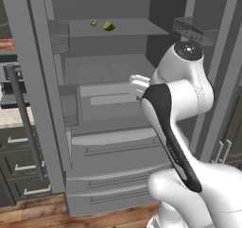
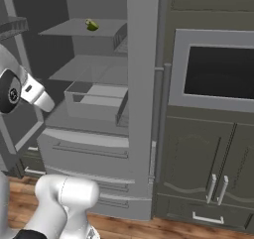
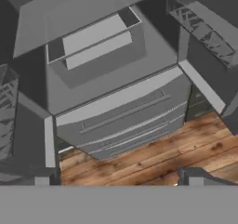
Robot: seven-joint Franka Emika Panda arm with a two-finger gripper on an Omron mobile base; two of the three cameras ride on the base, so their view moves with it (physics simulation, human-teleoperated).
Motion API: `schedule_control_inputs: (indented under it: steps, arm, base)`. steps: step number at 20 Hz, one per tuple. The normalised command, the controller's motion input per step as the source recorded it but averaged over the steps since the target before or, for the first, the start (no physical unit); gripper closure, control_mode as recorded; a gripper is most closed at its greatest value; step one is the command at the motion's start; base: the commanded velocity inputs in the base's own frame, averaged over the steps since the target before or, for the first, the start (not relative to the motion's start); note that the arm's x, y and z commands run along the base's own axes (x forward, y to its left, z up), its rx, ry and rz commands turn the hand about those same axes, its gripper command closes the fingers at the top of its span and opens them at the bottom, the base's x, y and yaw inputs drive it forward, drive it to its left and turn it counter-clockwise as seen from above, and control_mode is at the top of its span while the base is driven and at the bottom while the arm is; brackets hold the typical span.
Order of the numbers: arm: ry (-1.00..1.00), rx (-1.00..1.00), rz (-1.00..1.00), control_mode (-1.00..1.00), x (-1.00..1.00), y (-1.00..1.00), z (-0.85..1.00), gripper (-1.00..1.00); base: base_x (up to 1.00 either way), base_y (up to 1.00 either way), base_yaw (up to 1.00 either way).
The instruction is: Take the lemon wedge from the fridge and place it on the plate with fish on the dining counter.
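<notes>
The fridge (image 1: pixel 118 151) stands with both doors swung wide, and its bottom drawers (image 3: pixel 121 116) are closed. On its upper shelf lies the lemon wedge (image 1: pixel 108 26), a tiny yellow-green piece, which the right base view also catches (image 2: pixel 92 26). My gripper (image 3: pixel 117 179) is open and holds nothing. It hangs in front of the middle shelves, well below the wedge, and looks down at the drawers and the floor. My hand's white body (image 1: pixel 138 84) sits level with the crisper bin. The plate with fish and the dining counter are out of view.
A small round beige-brown item (image 1: pixel 93 22) sits just left of the wedge. Wire door bins (image 1: pixel 196 30) hang on both open doors. Dark cabinets with a built-in oven (image 2: pixel 218 74) stand to the right, and dark drawers (image 1: pixel 23 165) to the left. The floor (image 3: pixel 186 148) is wood.
</notes>
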Motion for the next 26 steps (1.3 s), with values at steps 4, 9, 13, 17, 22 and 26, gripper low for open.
schedule_control_inputs:
  steps: [4, 9, 13, 17, 22, 26]
  arm:
    - [0.03, -0.34, 0.02, -1.0, -0.21, -0.86, -0.02, -1.0]
    - [-0.27, -0.26, 0.27, -1.0, 0.02, -0.29, -0.12, -1.0]
    - [-0.13, 0.03, 0.2, -1.0, 0.02, -0.13, 0.0, -1.0]
    - [-0.01, 0.05, 0.13, -1.0, 0.0, -0.11, 0.0, -1.0]
    - [0.0, 0.02, 0.02, -1.0, 0.0, -0.02, 0.0, -1.0]
    - [-0.02, 0.0, 0.0, -1.0, 0.0, 0.07, 0.0, -1.0]
  base:
    - [0.0, 0.0, 0.0]
    - [0.0, 0.0, 0.0]
    - [0.0, 0.0, 0.0]
    - [0.0, 0.0, 0.0]
    - [0.0, 0.0, 0.0]
    - [0.0, 0.0, 0.0]
